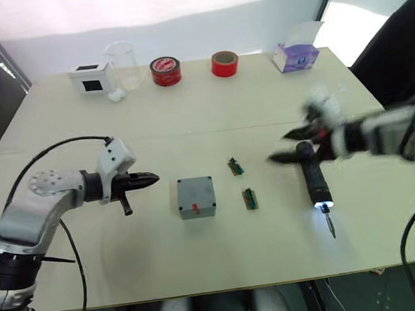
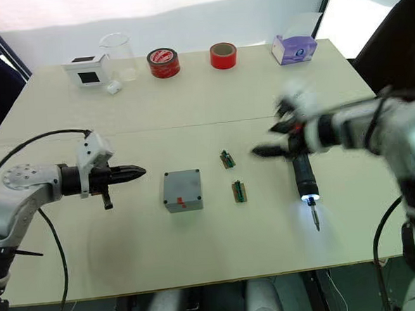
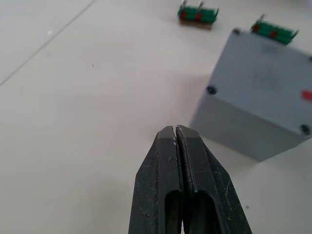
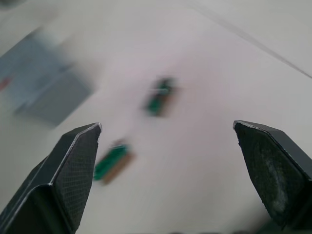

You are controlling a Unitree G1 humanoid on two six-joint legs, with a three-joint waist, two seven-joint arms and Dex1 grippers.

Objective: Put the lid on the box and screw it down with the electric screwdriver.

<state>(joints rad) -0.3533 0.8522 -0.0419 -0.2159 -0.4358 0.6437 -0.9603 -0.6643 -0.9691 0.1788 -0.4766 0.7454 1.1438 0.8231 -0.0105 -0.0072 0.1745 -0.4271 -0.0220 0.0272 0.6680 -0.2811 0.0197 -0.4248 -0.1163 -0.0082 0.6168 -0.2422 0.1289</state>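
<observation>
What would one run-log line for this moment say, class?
left gripper: shut, beside box | right gripper: open, above electric screwdriver lying lit on table

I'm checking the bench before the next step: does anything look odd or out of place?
The electric screwdriver lies flat on the table with its tip light glowing. Two small green circuit boards lie loose beside the box.

Silver-grey arm shells are seen on both sides, each ended by a white wrist block and 2 black fingers. A black cable [image 1: 48, 147] is looped over the left arm, and textured pads [image 4: 78, 165] are visible inside the right fingers.
</observation>
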